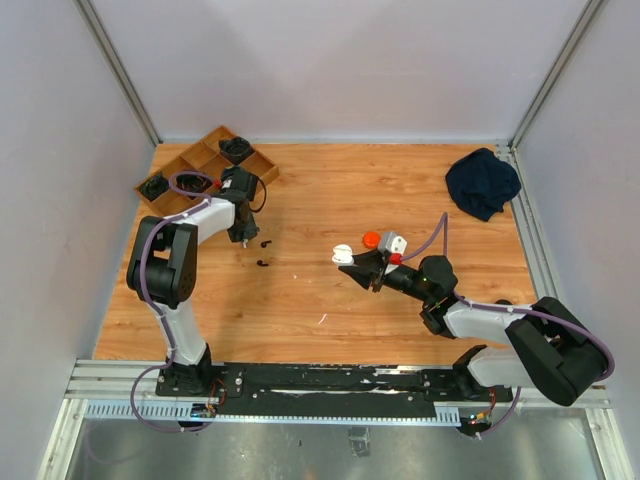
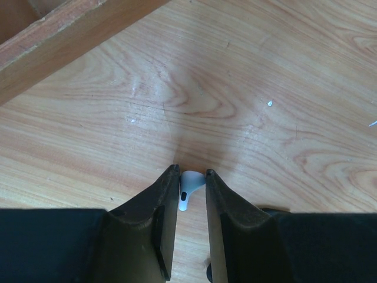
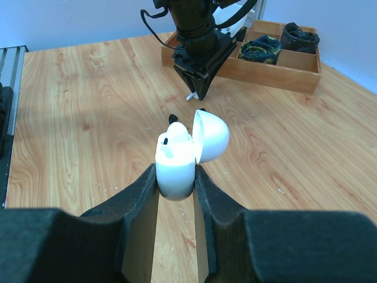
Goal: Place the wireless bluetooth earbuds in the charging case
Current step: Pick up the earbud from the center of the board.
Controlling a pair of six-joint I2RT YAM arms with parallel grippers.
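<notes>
The right gripper [image 3: 175, 168] squeezes the white case [image 3: 175, 180] and holds it up over the middle of the table [image 1: 330, 200]. Its lid [image 3: 211, 137] is flipped open. One white earbud [image 3: 175, 131] looks like it is already sitting inside, so part of the job seems done. The left gripper [image 2: 192, 171] is down on the table at the far left, near the tray [image 3: 265, 75]. Its fingers pinch a second white earbud [image 2: 186, 188] from both sides, and that one lies on the wood. It has not been lifted yet. I think it must be picked up, carried right to the case and pushed in. Two black bits [image 1: 262, 263] lie close by; they may be more earbuds.
</notes>
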